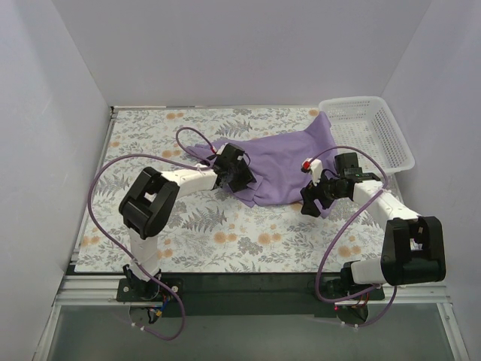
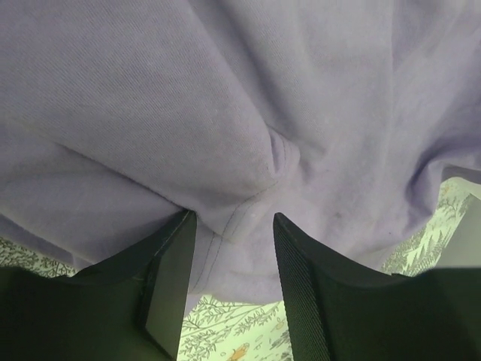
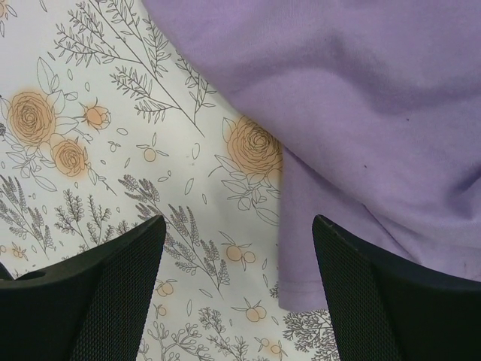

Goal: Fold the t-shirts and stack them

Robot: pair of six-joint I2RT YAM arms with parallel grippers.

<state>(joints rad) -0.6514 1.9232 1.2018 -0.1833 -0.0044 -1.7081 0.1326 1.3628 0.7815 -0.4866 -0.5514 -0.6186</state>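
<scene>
A lavender-purple t-shirt (image 1: 282,162) lies crumpled and partly spread on the flowered table, one corner reaching toward the basket. My left gripper (image 1: 233,171) is at the shirt's left edge. In the left wrist view the shirt (image 2: 225,113) fills the frame, and the left gripper (image 2: 233,218) is open with a stitched hem fold between the jaws. My right gripper (image 1: 319,197) is at the shirt's near right edge. In the right wrist view it (image 3: 237,226) is open wide and empty above the table, with the shirt's hem (image 3: 301,248) just inside its right finger (image 3: 376,293).
A white plastic mesh basket (image 1: 376,139) stands at the back right, close to the shirt's far corner. The flowered tablecloth (image 1: 150,135) covers the table. Purple cables (image 1: 113,169) loop beside each arm. White walls close in the sides and back.
</scene>
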